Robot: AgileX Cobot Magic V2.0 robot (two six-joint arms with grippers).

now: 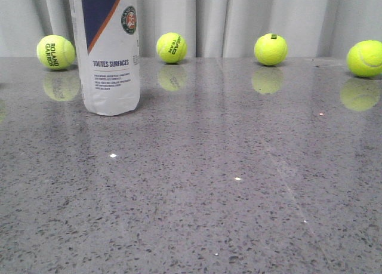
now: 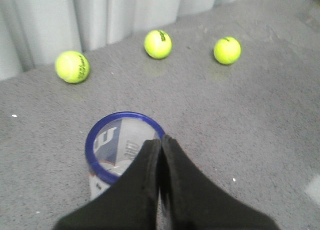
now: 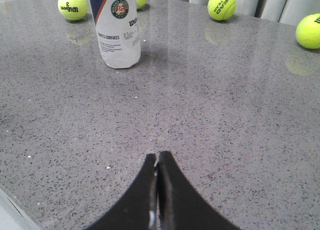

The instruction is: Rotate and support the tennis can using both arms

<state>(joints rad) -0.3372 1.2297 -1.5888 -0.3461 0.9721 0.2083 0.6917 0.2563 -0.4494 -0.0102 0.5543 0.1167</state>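
Note:
The tennis can [image 1: 112, 65] stands upright on the grey table at the back left, its top cut off by the front view's edge. In the left wrist view I look down on its closed lid with a navy rim [image 2: 100, 135]. My left gripper [image 2: 161, 139] is shut, with its tips higher than that rim. Both fingers are together, clear of the can. The can also shows in the right wrist view [image 3: 119, 34], far ahead of my right gripper [image 3: 157, 155]. That gripper is shut and empty, low over the table. Neither gripper shows in the front view.
Several yellow-green tennis balls lie along the back of the table by the grey curtain: one beside the can [image 1: 55, 52], one just past it [image 1: 171, 47], one further right [image 1: 270, 49] and one at the far right [image 1: 365, 58]. The table's near edge [image 3: 10, 200] shows close to my right gripper.

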